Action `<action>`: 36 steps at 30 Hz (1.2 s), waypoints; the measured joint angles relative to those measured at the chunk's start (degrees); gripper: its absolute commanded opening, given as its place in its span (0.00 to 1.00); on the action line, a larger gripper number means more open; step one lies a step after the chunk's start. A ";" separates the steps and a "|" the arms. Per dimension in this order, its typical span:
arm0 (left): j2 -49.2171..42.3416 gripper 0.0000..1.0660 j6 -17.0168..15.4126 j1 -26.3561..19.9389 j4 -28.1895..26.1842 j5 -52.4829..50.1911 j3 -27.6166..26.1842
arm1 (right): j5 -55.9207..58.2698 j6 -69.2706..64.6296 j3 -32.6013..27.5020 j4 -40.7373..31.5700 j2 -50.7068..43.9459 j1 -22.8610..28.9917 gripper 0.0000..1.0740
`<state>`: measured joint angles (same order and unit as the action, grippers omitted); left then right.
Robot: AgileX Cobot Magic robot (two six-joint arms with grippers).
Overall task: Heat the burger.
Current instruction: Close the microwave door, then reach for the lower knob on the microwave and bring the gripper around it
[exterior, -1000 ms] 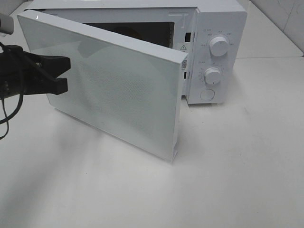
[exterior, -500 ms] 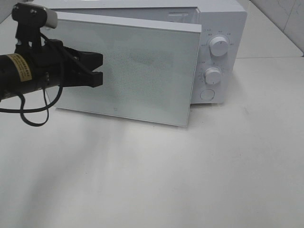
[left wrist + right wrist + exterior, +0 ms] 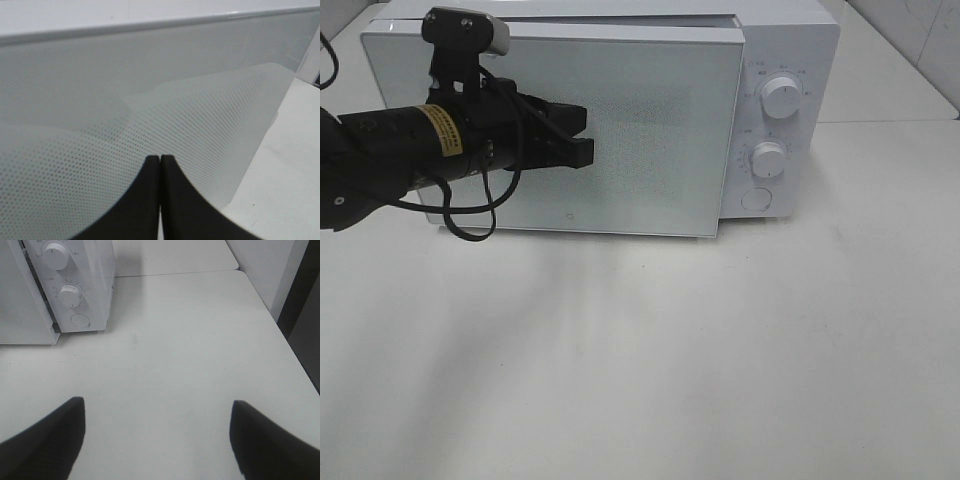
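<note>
The burger is hidden; no view shows it. The white microwave (image 3: 790,40) stands at the back of the table, its glass door (image 3: 650,150) swung almost flat against the body. My left gripper (image 3: 588,134) is shut, its black fingertips pressed on the door's front near the middle. In the left wrist view the same shut gripper (image 3: 160,160) points at the dotted door panel (image 3: 150,95). My right gripper (image 3: 158,402) shows only in the right wrist view, open and holding nothing, hanging over bare table to the right of the microwave (image 3: 95,275).
Two round knobs (image 3: 781,97) (image 3: 768,159) and a round button (image 3: 756,199) sit on the microwave's right panel. The white table (image 3: 720,350) stretches in front. Its right edge (image 3: 280,335) meets a dark gap and a wall.
The microwave door has swung from wide open to almost shut. My left arm moved right and toward the microwave with it, fingertips against the door. The right gripper held still.
</note>
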<state>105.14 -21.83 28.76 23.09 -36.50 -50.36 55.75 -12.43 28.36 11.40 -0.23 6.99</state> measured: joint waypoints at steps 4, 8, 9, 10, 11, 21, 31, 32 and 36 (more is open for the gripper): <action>1.26 0.00 0.00 0.23 -0.29 0.00 -1.43 | 0.00 0.00 0.00 0.00 0.00 0.00 0.71; 3.27 0.00 0.00 0.69 -0.29 0.00 -3.78 | 0.00 0.00 0.00 0.00 0.00 0.00 0.71; 3.27 0.00 0.00 0.69 -0.29 0.00 -3.78 | 0.00 0.00 0.00 0.00 0.00 0.00 0.71; 4.13 0.00 0.00 1.15 -0.29 0.00 -4.64 | 0.00 0.00 0.00 0.00 0.00 0.00 0.71; 4.58 0.00 0.00 1.26 -0.40 0.00 -5.21 | 0.00 0.00 0.00 0.00 0.00 0.00 0.71; 8.31 0.00 0.00 4.35 -0.34 1.72 -10.60 | 0.00 0.00 0.00 0.00 0.00 0.00 0.71; 11.57 0.00 -0.92 6.30 -0.52 3.95 -16.21 | 0.00 0.00 0.00 0.00 0.00 0.00 0.71; 12.32 0.00 -1.32 6.42 -0.97 4.18 -17.59 | 0.00 0.00 0.00 0.00 0.00 0.00 0.71; 14.15 0.00 -2.06 7.16 -1.20 5.84 -20.68 | 0.00 0.00 0.00 0.06 0.00 0.00 0.71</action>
<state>119.29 -23.89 35.92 21.89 -30.65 -71.05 55.75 -12.43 28.36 11.46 -0.23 6.99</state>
